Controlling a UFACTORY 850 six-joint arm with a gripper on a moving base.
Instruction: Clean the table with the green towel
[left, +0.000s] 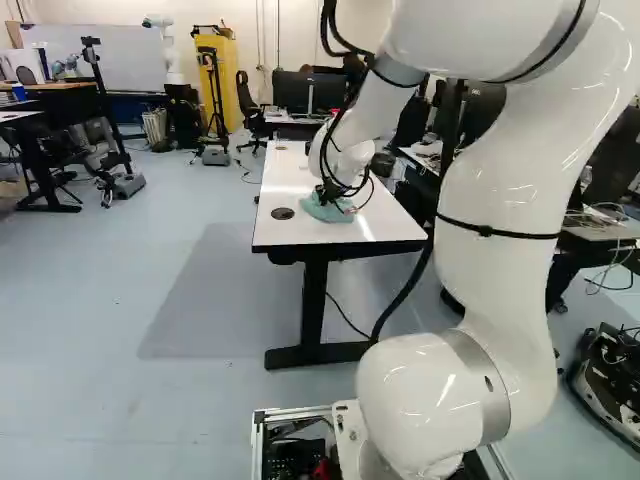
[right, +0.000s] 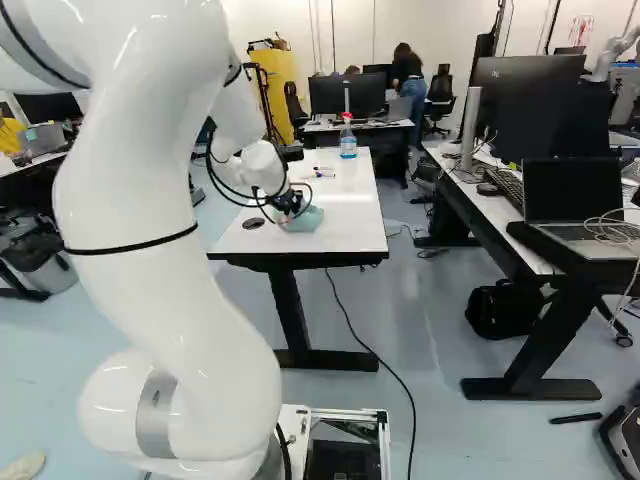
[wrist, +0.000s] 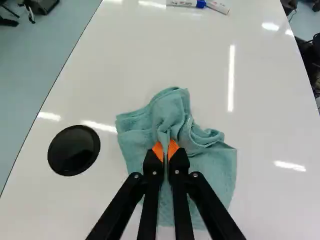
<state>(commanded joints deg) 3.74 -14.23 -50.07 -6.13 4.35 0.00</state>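
Green towel (wrist: 172, 107), one, of soft cloth in a pale blue-green shade. The upper part is gathered into a raised, crumpled ridge, with rounded folds and loops heaped to one side. The remainder is spread more flatly beneath the gripper (right: 288, 203), and a fine woven texture is shown there. The outline is left uneven, with a blunt corner at one side and a sharper one at the other. A narrow pleat is pinched upright between the two black fingers, and is pressed from both sides by the orange pads (wrist: 158, 151). The towel is laid on the white top of the table (left: 290, 232), toward the end nearest the base.

Table: supported on black legs. Black round cover (wrist: 74, 150), one, glossy, set in the tabletop beside the towel and apart from it. Blue-capped marker (wrist: 186, 3), one, lying well ahead of the gripper; second marker (wrist: 217, 7), one, white, placed at its capped end. Spray bottle (right: 348, 143), one, with red head and blue liquid, stood upright toward the far end of the table. Laptop (right: 575, 200), one, opened on the desk (right: 492, 212) at the right of the right base view.
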